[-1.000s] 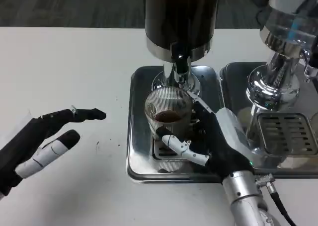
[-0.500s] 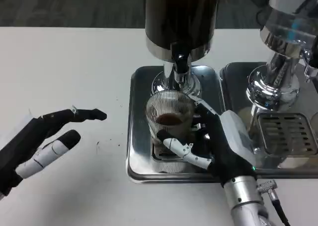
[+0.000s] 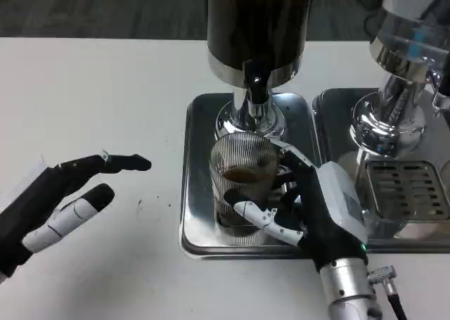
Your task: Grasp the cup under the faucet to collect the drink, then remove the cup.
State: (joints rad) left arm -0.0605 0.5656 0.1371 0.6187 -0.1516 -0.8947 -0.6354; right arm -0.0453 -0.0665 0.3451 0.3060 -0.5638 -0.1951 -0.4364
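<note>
Our right hand point(image 3: 309, 207) is wrapped around the clear ribbed glass cup point(image 3: 242, 183), with its fingers point(image 3: 264, 218) curled across the front of the cup and the white back of the hand at 3 o'clock from it. Our left hand point(image 3: 60, 200) hovers above the white table point(image 3: 91, 109), way over at 9 o'clock from the cup, with its fingers spread apart and nothing in them.

We think the collecting step is done or nearly done, and the cup now needs to come away. The cup stands on the shiny metal drip tray point(image 3: 200, 221), just at 6 o'clock from the silver faucet point(image 3: 254, 98) of the tall dark drink dispenser point(image 3: 256, 24). Some brown drink point(image 3: 240, 174) sits inside the cup, but it is not full.

Next we should pull the cup toward 6 o'clock and keep it standing straight, so the drink does not slosh out. We should also lift it over the tray's rim.
</note>
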